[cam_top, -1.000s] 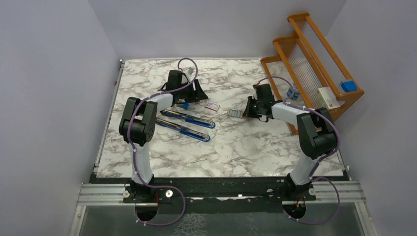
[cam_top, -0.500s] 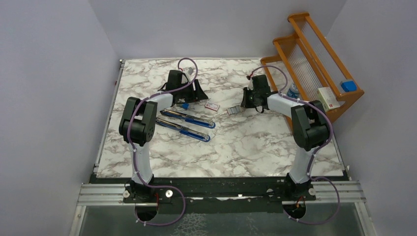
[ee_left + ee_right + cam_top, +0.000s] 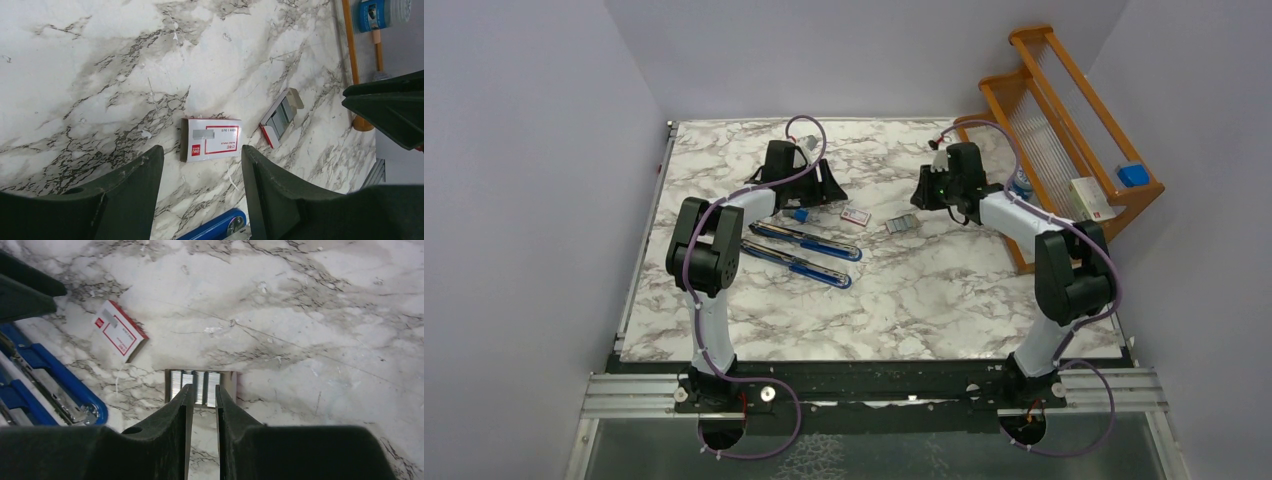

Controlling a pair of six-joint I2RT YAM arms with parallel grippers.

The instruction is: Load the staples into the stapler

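Note:
The blue stapler (image 3: 802, 253) lies opened out flat in two long arms at centre-left, and shows in the right wrist view (image 3: 50, 385) with its metal channel exposed. The staples' white box with a pink-red label (image 3: 855, 214) lies flat to its right (image 3: 212, 140) (image 3: 119, 331). An open tray of silvery staple strips (image 3: 900, 225) (image 3: 280, 117) (image 3: 200, 385) lies further right. My left gripper (image 3: 809, 195) (image 3: 200, 152) is open and empty, just short of the box. My right gripper (image 3: 934, 190) (image 3: 204, 390) hovers over the tray, jaws narrowly apart with nothing between them.
A wooden rack (image 3: 1064, 120) stands at the far right with a white box (image 3: 1092, 198) and a blue item (image 3: 1133, 174) on it. A blue-capped cylinder (image 3: 1021, 183) (image 3: 385, 12) stands at its foot. The table's left edge has a metal rail (image 3: 662, 170).
My right gripper has drawn back from the staple tray toward the far side of the table, and its arm has swung. The left arm, stapler and box have not moved; the tray has turned slightly.

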